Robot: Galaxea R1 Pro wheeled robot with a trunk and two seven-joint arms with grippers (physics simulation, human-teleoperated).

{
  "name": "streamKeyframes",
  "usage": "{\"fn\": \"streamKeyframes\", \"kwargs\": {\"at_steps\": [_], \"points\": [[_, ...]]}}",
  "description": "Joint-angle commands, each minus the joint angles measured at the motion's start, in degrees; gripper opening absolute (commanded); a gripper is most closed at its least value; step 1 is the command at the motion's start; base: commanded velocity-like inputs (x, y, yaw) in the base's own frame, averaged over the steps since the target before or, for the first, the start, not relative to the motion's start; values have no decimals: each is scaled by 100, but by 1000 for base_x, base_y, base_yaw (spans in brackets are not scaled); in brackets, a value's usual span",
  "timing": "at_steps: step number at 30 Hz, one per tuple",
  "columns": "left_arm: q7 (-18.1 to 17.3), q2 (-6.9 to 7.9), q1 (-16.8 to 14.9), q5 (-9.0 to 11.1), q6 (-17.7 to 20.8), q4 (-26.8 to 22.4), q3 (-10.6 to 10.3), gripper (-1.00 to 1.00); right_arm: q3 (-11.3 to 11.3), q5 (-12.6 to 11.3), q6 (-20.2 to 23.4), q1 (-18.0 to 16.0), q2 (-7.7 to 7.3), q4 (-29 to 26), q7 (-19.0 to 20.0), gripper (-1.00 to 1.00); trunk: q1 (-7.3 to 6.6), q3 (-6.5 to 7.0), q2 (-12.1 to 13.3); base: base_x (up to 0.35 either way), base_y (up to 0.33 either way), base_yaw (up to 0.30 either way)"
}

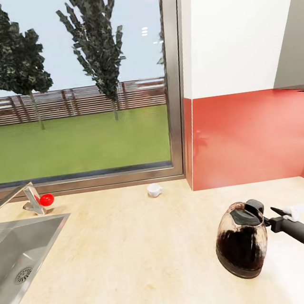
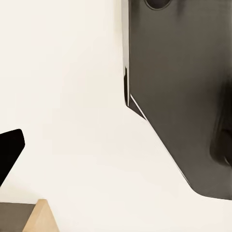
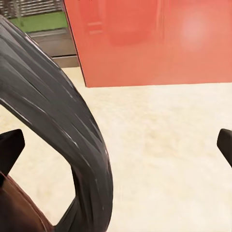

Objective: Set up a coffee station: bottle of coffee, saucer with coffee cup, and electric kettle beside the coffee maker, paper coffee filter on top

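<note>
Countertop (image 1: 138, 264) runs pale and beige under the window, and the electric kettle (image 1: 242, 241) stands upright on it toward the right, in front of the red backsplash (image 1: 250, 134). Its glass body looks dark brown inside with a black base, a black lid and a dark handle facing right. The right gripper (image 1: 279, 217) reaches in from the lower right, its dark fingers at the kettle's handle; part of the arm is cut off by the picture's edge. In the right wrist view the fingers (image 3: 10, 147) sit wide apart at either edge, with the kettle's grey-black handle (image 3: 72, 140) curving between them, so the jaws are spread and not clamped on it. Something small and white lies just behind the gripper on the counter, too hidden to name.

The coffee cup (image 1: 154, 190) sits well apart, small and white, near the window frame at the back of the counter. A steel sink (image 1: 22, 260) with a faucet (image 1: 18, 196) and a red knob is at the left.

The left wrist view gives one dark finger tip (image 2: 9, 150) against a pale surface beside a dark grey panel; whether that gripper is spread or closed I cannot tell.
</note>
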Motion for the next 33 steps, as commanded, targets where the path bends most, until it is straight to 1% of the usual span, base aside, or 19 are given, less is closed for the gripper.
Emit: {"fn": "streamKeyframes", "kwargs": {"at_steps": [1, 4, 6, 8, 10, 20, 28, 33], "points": [[18, 1, 1, 53, 38, -16, -49, 100, -5, -42, 17, -5, 48, 3, 22, 100, 3, -7, -8, 0, 0, 0], [18, 1, 1, 53, 38, -16, -49, 100, -4, -42, 17, -5, 114, 1, -11, 100, 3, -7, -8, 0, 0, 0], [18, 1, 1, 53, 38, -16, -49, 100, -3, -46, 9, -5, 147, 1, -164, 100, 3, -7, -8, 0, 0, 0], [18, 1, 1, 54, 38, -16, -49, 100, -1, -50, -101, -5, 169, -12, -352, 100, 3, -7, -8, 0, 0, 0], [18, 1, 2, 53, 38, -16, -49, 100, 2, -51, -169, -5, 174, -54, -408, 100, 3, -7, -8, 0, 0, 0], [18, 1, 3, 57, 38, -16, -49, 100, -1, -58, -194, -5, 176, -143, -429, 100, 3, -7, -8, 0, 0, 0], [18, 1, 4, 57, 38, -16, -49, 100, -3, -51, -194, -5, 262, -135, -421, 100, 3, -7, -8, 0, 0, 0], [18, 1, 6, 58, 38, -16, -49, 100, 2, -51, -194, -5, 280, -140, -413, 100, 3, -7, -8, 0, 0, 0]]}}
